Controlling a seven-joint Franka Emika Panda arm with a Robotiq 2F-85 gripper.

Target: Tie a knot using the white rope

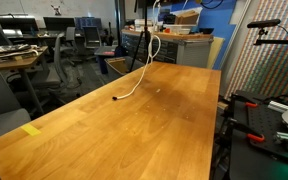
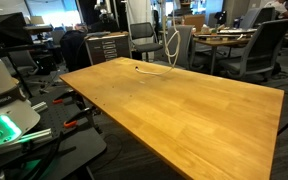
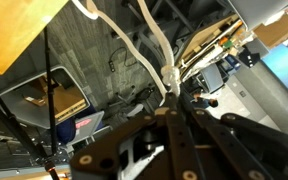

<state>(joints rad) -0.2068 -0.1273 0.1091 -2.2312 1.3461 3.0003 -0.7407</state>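
Observation:
The white rope (image 1: 144,72) hangs from above the far end of the wooden table (image 1: 134,130) and curves down onto the top, where its small black tip (image 1: 119,100) lies. From the opposite side, the rope (image 2: 170,45) drops as a loop past the table's far edge, with a short stretch lying on the wood (image 2: 144,70). In the wrist view my gripper (image 3: 174,100) is shut on the rope (image 3: 156,45), and two strands run away from the fingertips. High above the table, the gripper does not show in either exterior view.
Office chairs (image 2: 144,40) and desks (image 1: 24,55) stand beyond the table's far end. A yellow tape mark (image 1: 31,130) sits near the table's front corner. Black stands and cables (image 1: 249,120) crowd one side. The wrist view looks down past the table edge (image 3: 14,30) to the floor.

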